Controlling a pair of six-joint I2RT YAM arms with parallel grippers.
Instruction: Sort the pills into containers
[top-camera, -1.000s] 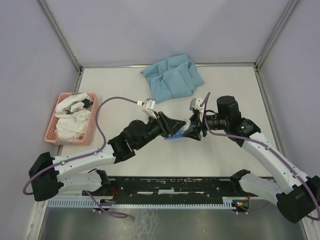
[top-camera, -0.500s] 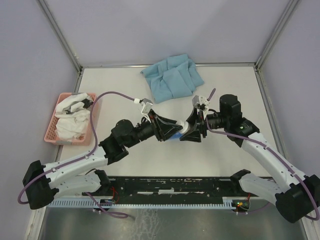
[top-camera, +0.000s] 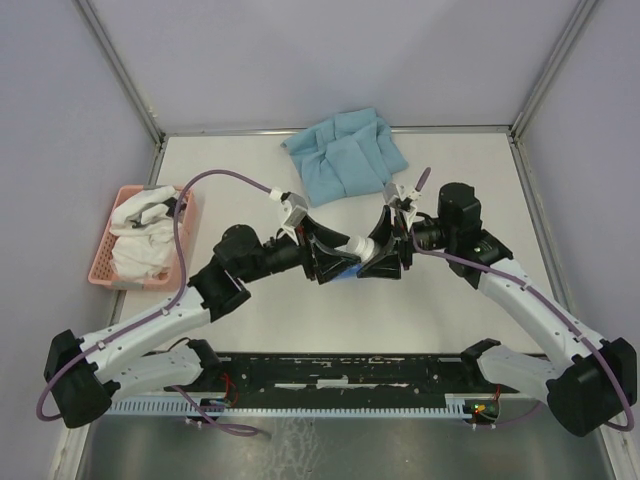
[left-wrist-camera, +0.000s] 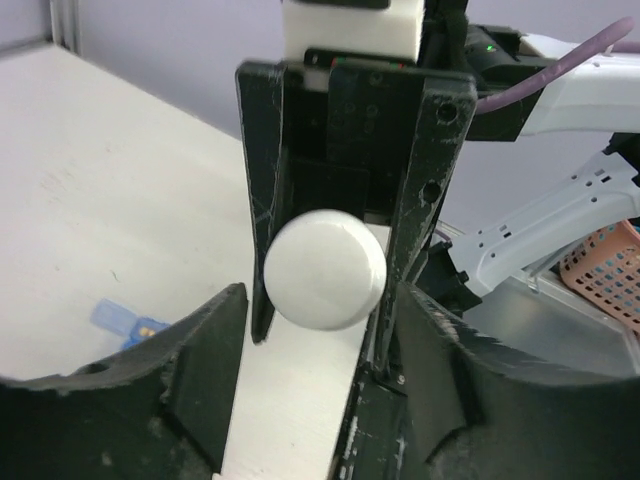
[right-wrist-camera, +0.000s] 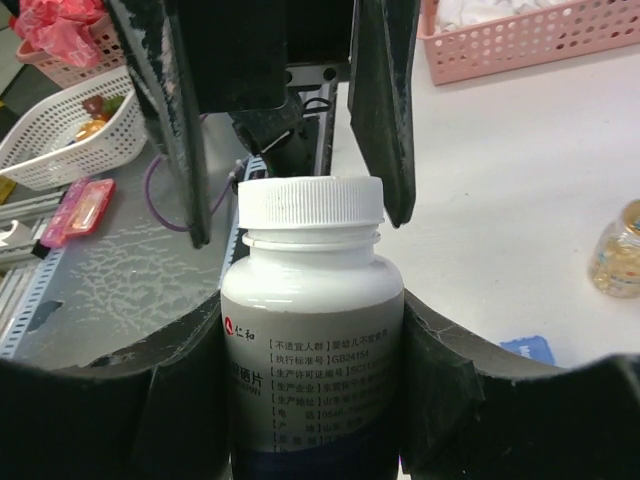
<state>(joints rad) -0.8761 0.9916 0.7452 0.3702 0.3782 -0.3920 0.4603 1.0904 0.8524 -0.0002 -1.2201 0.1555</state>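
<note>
A white pill bottle (right-wrist-camera: 310, 330) with a ribbed white cap (right-wrist-camera: 310, 205) is held sideways above the table, my right gripper (right-wrist-camera: 312, 300) shut on its body. My left gripper (left-wrist-camera: 320, 296) faces the cap (left-wrist-camera: 325, 268) end-on and is open, with its fingers (right-wrist-camera: 385, 110) on either side of the cap and a small gap on each side. In the top view the bottle (top-camera: 358, 247) bridges the left gripper (top-camera: 328, 262) and the right gripper (top-camera: 380, 258). The blue containers (top-camera: 346, 273) lie under them, mostly hidden. A small clear bottle of yellow pills (right-wrist-camera: 618, 250) stands on the table.
A pink basket (top-camera: 110, 262) with white cloth sits at the table's left edge. A folded blue cloth (top-camera: 345, 155) lies at the back centre. Off the table's near edge are a white mesh basket (right-wrist-camera: 70, 130) and a pink packet (right-wrist-camera: 78, 208).
My left gripper's jaws have spread apart off the cap and the left arm has risen a little. The right gripper and bottle shifted slightly up-left.
</note>
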